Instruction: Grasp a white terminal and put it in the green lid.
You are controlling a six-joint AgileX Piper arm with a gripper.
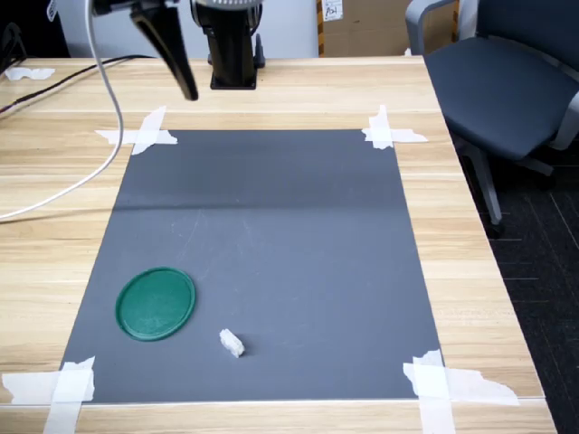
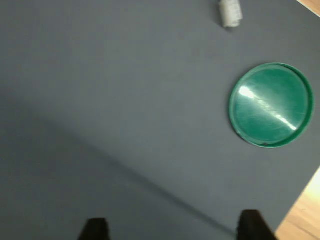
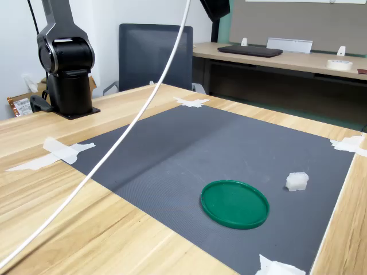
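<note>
We hang high over the mat, nothing picked yet.

Our gripper [image 2: 170,231] is up with its fingers apart and empty, giving a full look down; the white terminal [image 1: 232,343] lies just beside the green lid [image 1: 156,303] on the taped grey mat [image 1: 271,226].

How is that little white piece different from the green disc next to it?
The white terminal is tiny, lumpy and oblong; the green lid is far larger, flat and round with a raised rim. The terminal looks dull white, the lid glossy dark green. Both lie apart on the grey mat, untouched.
</note>
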